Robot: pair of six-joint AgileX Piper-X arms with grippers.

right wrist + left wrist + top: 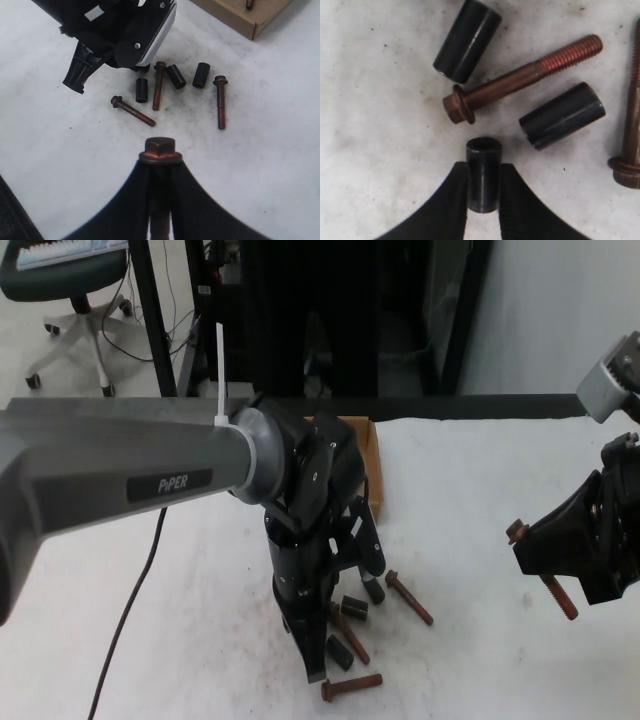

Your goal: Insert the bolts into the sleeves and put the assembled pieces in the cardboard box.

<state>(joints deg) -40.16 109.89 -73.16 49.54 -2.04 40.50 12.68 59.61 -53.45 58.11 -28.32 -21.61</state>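
Overhead, the left arm [120, 480] points down at a scatter of parts [352, 645] on the worktop [480, 480], in front of the cardboard box [372, 455]. Off to the side, the raised right pincer [540, 558] grips a bolt [563, 598]. On the left wrist, the left pincer [484, 172] is closed snugly on a black sleeve [484, 160], with a loose bolt [520, 82] lying just beyond it between two loose sleeves [466, 40]. On the right wrist, the gripped bolt's head sits above the pinched fingers.
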